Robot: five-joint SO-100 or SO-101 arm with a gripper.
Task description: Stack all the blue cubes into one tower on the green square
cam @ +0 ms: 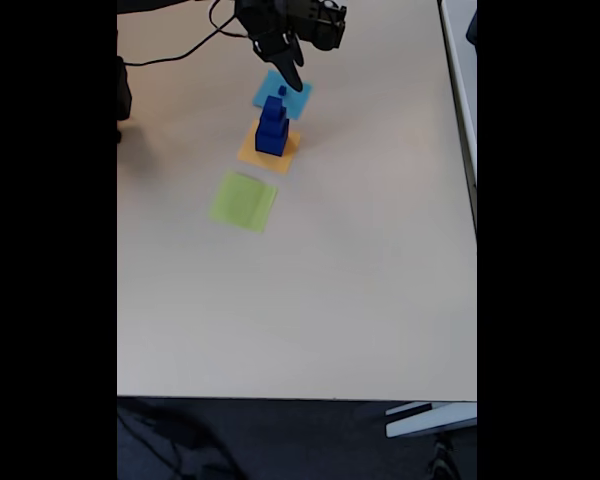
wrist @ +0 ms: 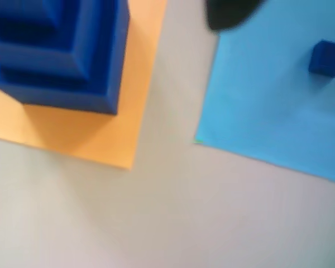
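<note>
Nearest in the fixed view, the green square [cam: 243, 201] lies bare on the desk [cam: 360, 250]. Beyond it, the stepped tower [cam: 272, 127] stands on the orange square [cam: 282, 155]. Farther, a small cube [wrist: 326, 58] rests on the light blue square [cam: 296, 100], just below the end effector [cam: 290, 72]; its fingers are apart.

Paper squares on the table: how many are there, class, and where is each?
3. Fixed view: light blue square at the top, orange square in the middle under the blue stack, green square lowest.
</note>
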